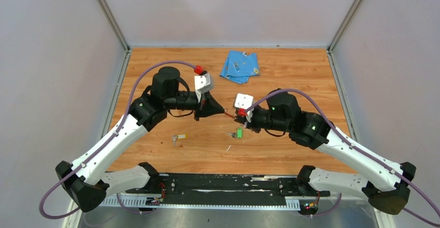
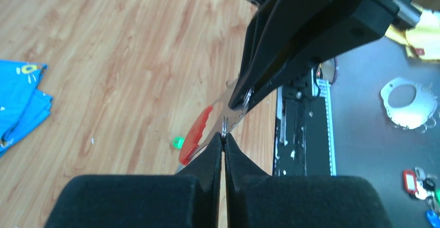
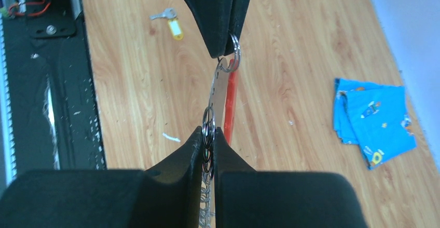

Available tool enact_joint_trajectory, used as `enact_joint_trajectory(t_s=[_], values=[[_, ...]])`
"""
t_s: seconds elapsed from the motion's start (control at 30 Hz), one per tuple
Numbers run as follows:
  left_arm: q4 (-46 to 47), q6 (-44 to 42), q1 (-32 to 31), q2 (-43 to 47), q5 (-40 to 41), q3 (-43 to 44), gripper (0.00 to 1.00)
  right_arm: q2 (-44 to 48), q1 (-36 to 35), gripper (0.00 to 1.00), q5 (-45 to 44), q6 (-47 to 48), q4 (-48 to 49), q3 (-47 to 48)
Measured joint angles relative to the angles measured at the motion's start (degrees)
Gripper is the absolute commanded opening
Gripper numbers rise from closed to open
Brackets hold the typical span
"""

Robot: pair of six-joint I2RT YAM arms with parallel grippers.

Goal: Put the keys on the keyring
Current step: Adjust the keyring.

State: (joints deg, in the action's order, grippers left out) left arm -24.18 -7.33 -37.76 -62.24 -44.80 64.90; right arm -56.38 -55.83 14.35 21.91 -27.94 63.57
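Observation:
The keyring point(image 1: 231, 115), a flat silvery piece with a red strip, hangs above the table between both grippers. My left gripper point(image 1: 222, 110) is shut on one end of it; in the left wrist view its tips point(image 2: 224, 136) pinch the thin metal edge of the keyring point(image 2: 200, 132). My right gripper point(image 3: 208, 130) is shut on the ring and chain at the other end of the keyring point(image 3: 219, 90). Below on the table lie the yellow-tagged key point(image 1: 180, 137) point(image 3: 174, 26) and, under the right gripper, the green-tagged key point(image 1: 238, 132) point(image 2: 178, 142).
A folded blue cloth point(image 1: 239, 66) point(image 3: 373, 119) lies at the back of the wooden table. A small white scrap point(image 1: 227, 147) lies near the green key. A black rail point(image 1: 218, 184) runs along the near edge between the arm bases.

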Motion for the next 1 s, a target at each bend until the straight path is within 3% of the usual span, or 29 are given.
enact_joint_trajectory(t_s=[0.3, 0.53, 0.7, 1.0], values=[[8.90, 10.95, 0.04, -0.61, 1.49, -0.13, 0.00, 3.91, -2.34, 0.01, -8.44, -2.86, 9.16, -5.07], [11.23, 11.80, 0.02, -0.28, 1.42, -1.07, 0.00, 4.70, -2.60, 0.26, -6.64, -5.18, 11.69, -6.91], [9.57, 1.84, 0.02, 0.11, -0.81, -1.07, 0.00, 7.65, -2.93, 0.35, -1.57, -5.92, 12.02, -7.23], [0.15, -27.45, 0.02, 5.70, -8.35, -2.56, 0.00, 11.19, -2.93, 0.33, 1.11, -5.84, 13.40, -7.10]])
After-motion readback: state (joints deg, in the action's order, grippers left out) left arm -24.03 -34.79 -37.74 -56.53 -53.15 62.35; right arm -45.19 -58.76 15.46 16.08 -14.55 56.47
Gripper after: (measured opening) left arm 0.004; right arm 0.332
